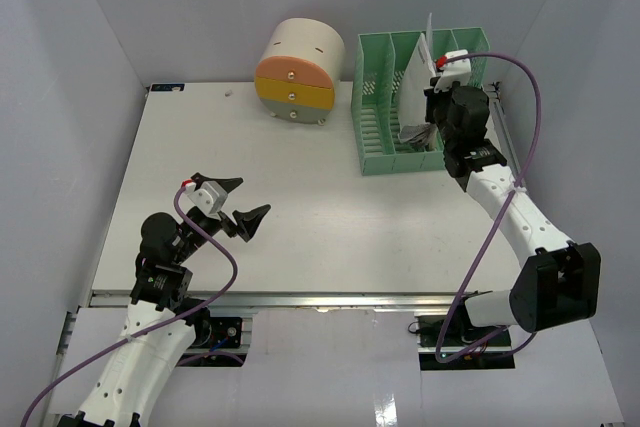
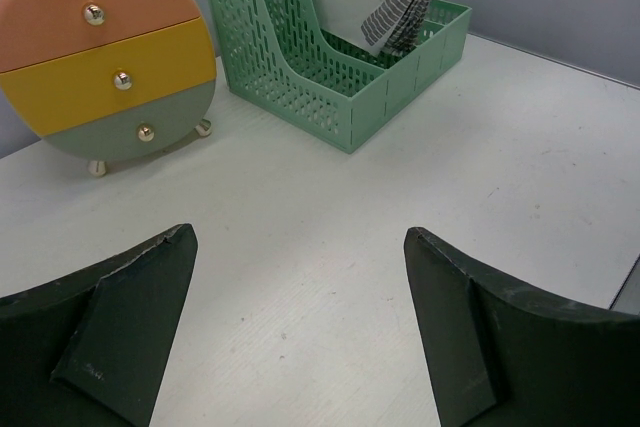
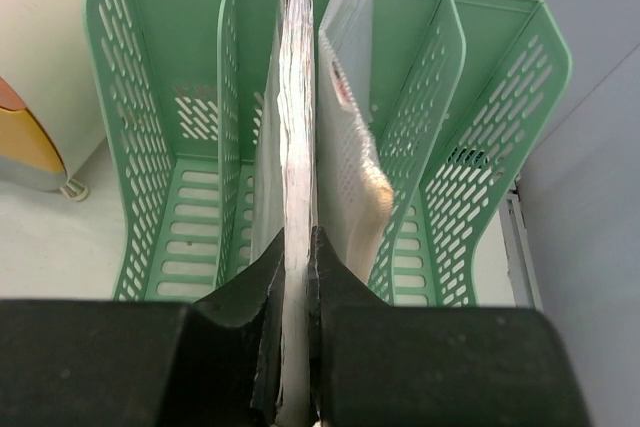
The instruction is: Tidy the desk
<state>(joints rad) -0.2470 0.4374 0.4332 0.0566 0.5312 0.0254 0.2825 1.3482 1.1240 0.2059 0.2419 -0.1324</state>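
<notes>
Left gripper (image 2: 300, 242) sits closest to the lens: fingers spread wide, nothing btwn them, hovering well above the desk (image 1: 330, 227) near its front-left. Desk = white top under both arms, running from the rail by the bases out to the back wall.

Ahead-left of that gripper, at the back edge: round 3-drawer mini chest (image 1: 298, 72), orange/yellow/grey fronts, all drawers look shut. Ahead-right of it: green mesh file rack (image 1: 372, 137), upright, just beside the chest w/ a small gap.

Right gripper (image 3: 298, 247): fingers pinched tight on the near edge of a thick paper bundle (image 3: 297, 97) (mag or stapled sheaf, can't tell). Bundle is held edge-on and upright, down inside one of the rack's mid slots. Just right of this gripper is a clear plastic sleeve (image 3: 350, 147) w/ a printed sheet, leaning against the bundle. Same slot or the next one, can't tell.

Step, imo: filing the bundle into the rack; insert looks nearly done.

Next move needs:
- Bundle seated on the rack floor.
- Right fingers spread.
- Straight pull-back along the slot w/o dragging sheets or nudging the sleeve or dividers.
- L arm has no job here, just keep it clear.
</notes>
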